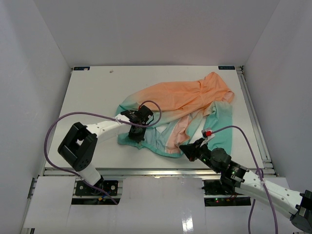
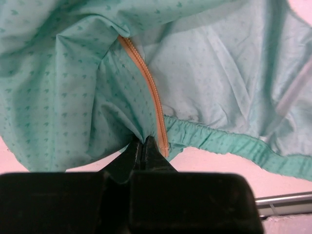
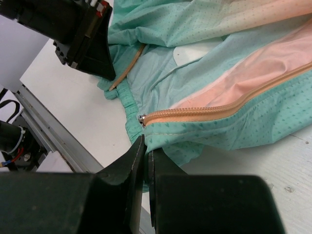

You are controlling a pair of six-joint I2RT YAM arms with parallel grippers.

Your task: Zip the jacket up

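Currently: thin soft orange-to-teal fabric jacket, crumpled and unzipped, middle to right of white surface.

- Left hand: fingers pressed together, apparently clamped on the teal gathered hem, just beside orange zipper tape.
- Right hand: also together, seemingly pinching the teal hem corner right under small silver zipper end piece of other zipper tape.
- Front halves: well apart, nothing joined yet.

Handling, as a judgement:
- Looks light, limp and thin, with no stiffness.
- Probably bunches and slides over the surface when tugged, and could slip out of a weak pinch.
- Best held at the bottom hem corners beside each tape, where the elastic hem and tape give a firmer edge.
- Needs tension along a tape to keep it straight.

Orientation, top view:
- Long axis diagonal, teal hem near and left-centre by both hands, orange upper part far right.
- Left-side tape runs from the left fingertips up and away into folds.
- Other tape runs from the end piece up and off to the right, with a bend.
- Lower tape ends point toward the arms.
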